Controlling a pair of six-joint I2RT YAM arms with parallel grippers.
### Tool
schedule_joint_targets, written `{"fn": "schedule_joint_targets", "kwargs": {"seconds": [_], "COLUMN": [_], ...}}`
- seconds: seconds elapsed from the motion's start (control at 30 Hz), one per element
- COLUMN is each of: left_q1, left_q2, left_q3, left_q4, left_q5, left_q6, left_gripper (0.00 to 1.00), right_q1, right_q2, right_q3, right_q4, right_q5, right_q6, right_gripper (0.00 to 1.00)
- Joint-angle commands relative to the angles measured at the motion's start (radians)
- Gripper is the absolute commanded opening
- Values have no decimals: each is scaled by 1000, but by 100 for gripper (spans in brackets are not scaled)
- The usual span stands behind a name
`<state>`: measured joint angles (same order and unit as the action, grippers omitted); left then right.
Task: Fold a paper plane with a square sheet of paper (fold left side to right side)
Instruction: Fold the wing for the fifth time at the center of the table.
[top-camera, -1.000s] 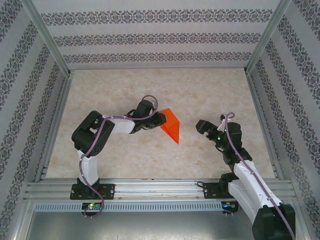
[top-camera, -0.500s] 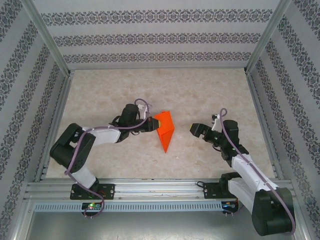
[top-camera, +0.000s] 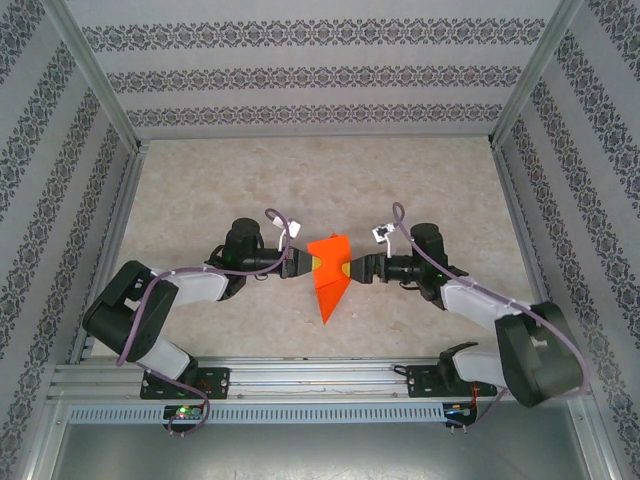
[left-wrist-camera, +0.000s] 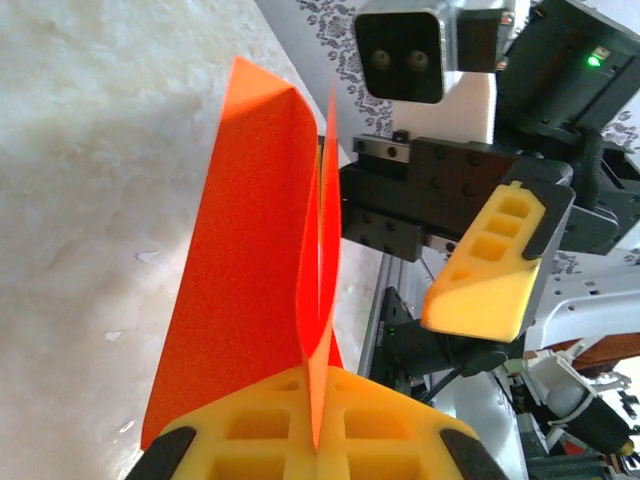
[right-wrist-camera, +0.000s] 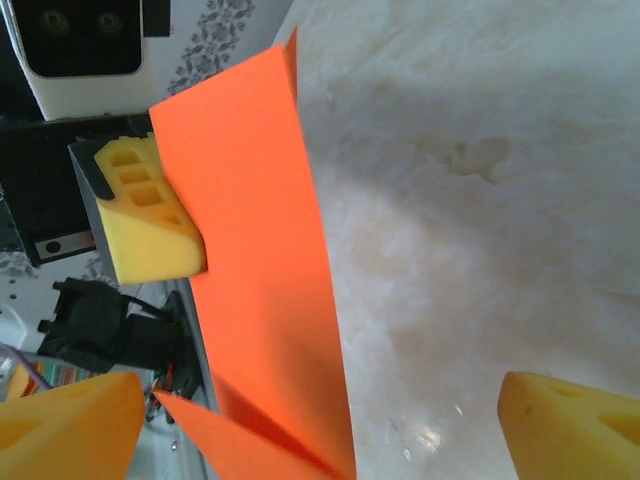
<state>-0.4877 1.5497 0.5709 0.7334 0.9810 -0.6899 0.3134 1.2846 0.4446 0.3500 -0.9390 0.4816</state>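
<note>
While left end effector (top-camera: 309, 262) pinches paper plane (top-camera: 329, 287) | right end effector (top-camera: 351, 268) spread wide.

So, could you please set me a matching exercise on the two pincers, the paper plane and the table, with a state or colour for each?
Things:
1. left pincer
2. right pincer
3. paper plane
4. table

States:
A. pale and marbled
B. open
C. shut on the paper plane
D. orange-red, folded to a sharp point

Pairs: 1-C, 2-B, 3-D, 4-A.
</note>
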Motion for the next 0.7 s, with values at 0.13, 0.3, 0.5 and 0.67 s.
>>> {"fn": "schedule_joint_targets", "kwargs": {"seconds": [0.13,0.3,0.5,0.67], "left_q1": [12,12,11,12], "left_q2": [27,9,15,9], "left_q3": [-5,5,7,2], "left_q4": [7,-100,-117,-139], "left_q5": [15,-12,-16,-39], "left_q6": [24,84,89,104], "left_gripper": [0,0,0,7], "right_q1": [12,9,7,9], "right_q2": [74,83,111,145], "right_q3": [75,103,139,164], "right_q4": [63,38,16,-18], "right_q5": [-99,-93,-76,-42], "right_q6": [-26,-36,-49,-64], "right_gripper": [64,48,33,11]}}
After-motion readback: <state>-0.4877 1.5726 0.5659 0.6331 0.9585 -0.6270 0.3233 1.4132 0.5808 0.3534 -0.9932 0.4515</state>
